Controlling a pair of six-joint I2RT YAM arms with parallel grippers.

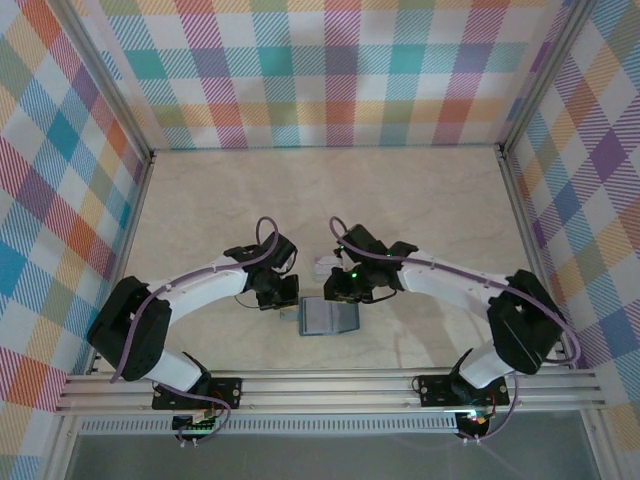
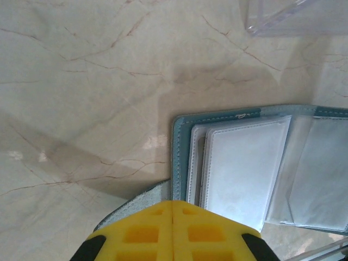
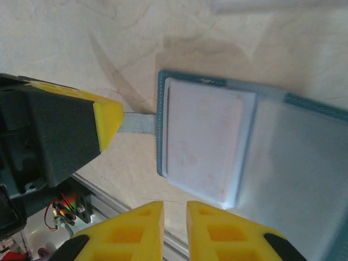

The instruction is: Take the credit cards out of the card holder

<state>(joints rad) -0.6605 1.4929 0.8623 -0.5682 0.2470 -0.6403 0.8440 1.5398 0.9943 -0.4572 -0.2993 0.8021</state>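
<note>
The card holder (image 1: 326, 319) lies open on the table between the two arms, teal-edged with grey-blue pocket panels (image 2: 244, 163). A whitish-pink credit card (image 3: 204, 141) sits inside its left pocket. A grey strap (image 3: 138, 122) runs from the holder's edge to my left gripper (image 2: 173, 202), which is shut on that strap at the holder's left side (image 1: 285, 300). Over the holder's far edge my right gripper (image 3: 175, 205) hangs with a narrow gap and nothing between its fingers. No dark card is visible.
A clear plastic piece (image 2: 293, 16) lies on the table just beyond the holder (image 1: 325, 265). The aluminium rail (image 1: 330, 385) runs along the near table edge. Checked walls enclose the marble-patterned tabletop (image 1: 300, 200).
</note>
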